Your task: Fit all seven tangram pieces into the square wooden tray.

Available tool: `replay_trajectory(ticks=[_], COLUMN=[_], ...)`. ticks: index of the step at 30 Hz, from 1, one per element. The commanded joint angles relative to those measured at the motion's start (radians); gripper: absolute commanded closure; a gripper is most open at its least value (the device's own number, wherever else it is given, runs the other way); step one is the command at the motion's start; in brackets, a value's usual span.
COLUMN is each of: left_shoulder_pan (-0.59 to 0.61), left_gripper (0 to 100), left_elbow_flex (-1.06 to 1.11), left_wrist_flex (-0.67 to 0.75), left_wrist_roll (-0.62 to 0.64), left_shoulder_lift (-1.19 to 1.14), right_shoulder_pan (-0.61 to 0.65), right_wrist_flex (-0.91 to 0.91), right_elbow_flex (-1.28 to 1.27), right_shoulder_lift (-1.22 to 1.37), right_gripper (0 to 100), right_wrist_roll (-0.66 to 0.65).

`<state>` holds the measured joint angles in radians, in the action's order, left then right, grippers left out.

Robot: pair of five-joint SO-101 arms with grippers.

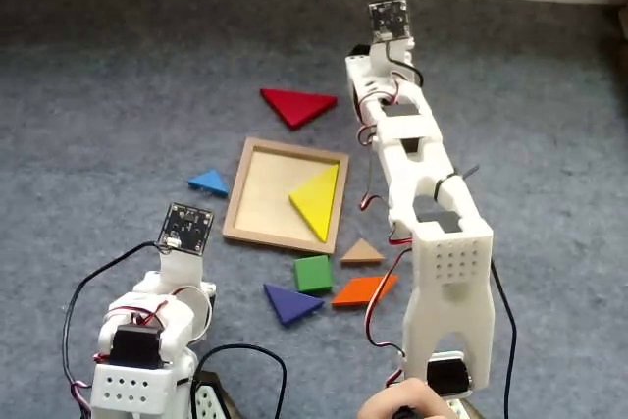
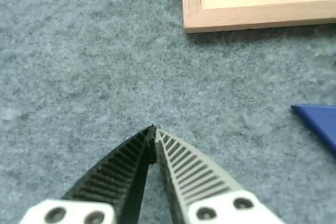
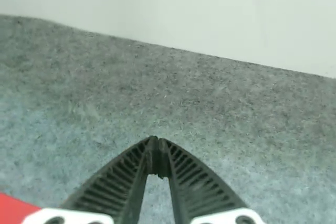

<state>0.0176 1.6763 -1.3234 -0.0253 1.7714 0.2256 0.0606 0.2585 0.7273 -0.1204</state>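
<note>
The tray (image 1: 263, 205) holds only the yellow triangle (image 1: 318, 200). The red triangle (image 1: 297, 105) and green square (image 1: 313, 273) lie outside it on the carpet (image 1: 118, 95). The left claw (image 2: 153, 128) and right claw (image 3: 153, 139) are clenched on nothing.

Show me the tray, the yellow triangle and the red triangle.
tray (image 1: 267, 193), high view, bare floor inside the rim
yellow triangle (image 1: 317, 201), high view, its middle
red triangle (image 1: 296, 105), high view, its middle

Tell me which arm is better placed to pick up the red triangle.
Right, likely: the right tool hangs shut beside the red triangle, while the left tool sits across the tray from it.
</note>
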Motion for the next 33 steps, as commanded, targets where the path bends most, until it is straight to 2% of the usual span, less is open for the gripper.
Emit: replay_trajectory(ticks=[1,18,23,28,33], left_shoulder_pan=[0.010,0.010,0.010,0.010,0.010], left_gripper=[100,100,100,100,100], left_elbow_flex=[0.019,0.019,0.019,0.019,0.019], left_wrist_flex=[-0.005,-0.005,-0.005,-0.005,-0.005], left_wrist_roll=[-0.005,-0.005,-0.005,-0.005,-0.005], left_shoulder_lift=[0.047,0.047,0.047,0.047,0.047], right_shoulder_pan=[-0.010,-0.008,-0.008,0.013,0.013], right_wrist_flex=[-0.013,-0.024,-0.008,0.165,0.243], right_elbow_flex=[0.008,0.036,0.220,0.515,0.822], right_shoulder_lift=[-0.028,-0.001,0.142,0.305,0.484], right_gripper=[99.4,99.4,99.4,99.4,99.4], right_wrist_roll=[0.005,-0.002,0.000,0.006,0.006])
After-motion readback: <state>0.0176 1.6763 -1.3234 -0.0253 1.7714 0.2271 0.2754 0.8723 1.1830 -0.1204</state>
